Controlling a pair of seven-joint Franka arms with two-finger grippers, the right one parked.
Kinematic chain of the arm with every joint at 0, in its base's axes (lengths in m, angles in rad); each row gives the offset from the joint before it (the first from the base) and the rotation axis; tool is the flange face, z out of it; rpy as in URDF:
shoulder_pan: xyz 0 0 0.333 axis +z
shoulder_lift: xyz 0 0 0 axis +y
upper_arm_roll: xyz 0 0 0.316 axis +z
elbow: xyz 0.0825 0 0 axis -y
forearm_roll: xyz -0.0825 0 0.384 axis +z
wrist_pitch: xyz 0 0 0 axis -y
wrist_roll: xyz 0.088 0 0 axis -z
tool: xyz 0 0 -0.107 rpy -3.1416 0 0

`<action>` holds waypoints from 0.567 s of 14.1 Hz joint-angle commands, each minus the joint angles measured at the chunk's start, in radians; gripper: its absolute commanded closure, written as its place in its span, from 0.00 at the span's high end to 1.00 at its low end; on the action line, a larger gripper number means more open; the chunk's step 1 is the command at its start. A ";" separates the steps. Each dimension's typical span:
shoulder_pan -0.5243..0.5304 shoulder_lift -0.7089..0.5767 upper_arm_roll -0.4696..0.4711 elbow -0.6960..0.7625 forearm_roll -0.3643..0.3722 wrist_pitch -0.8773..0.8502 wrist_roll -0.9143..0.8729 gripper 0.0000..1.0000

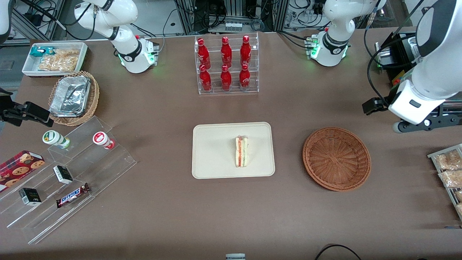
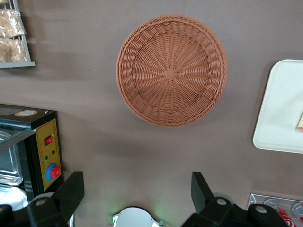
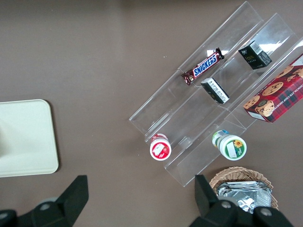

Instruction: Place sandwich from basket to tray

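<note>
Check the table (image 1: pixel 162 119) first: the tray (image 1: pixel 213 159) already carries the sandwich (image 1: pixel 242 151), and the basket (image 1: pixel 336 158) sits empty. Your claw (image 2: pixel 137 191) hangs open and empty, raised well above the table near the basket; lowering it again risks knocking the basket or disturbing the placed sandwich.

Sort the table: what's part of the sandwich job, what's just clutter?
Job: sandwich, now on the tray; emptied basket; gripper, open, raised above the table near the basket.

Clutter: cola bottle rack, snack bin, foil-container basket, acrylic steps with Snickers, cookie box.
</note>
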 commanded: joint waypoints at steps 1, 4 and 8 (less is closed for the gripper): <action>0.016 -0.054 0.005 -0.049 -0.015 0.013 0.009 1.00; 0.015 -0.070 0.004 -0.065 -0.032 0.029 0.009 1.00; -0.002 -0.096 0.065 -0.090 -0.057 0.034 0.017 1.00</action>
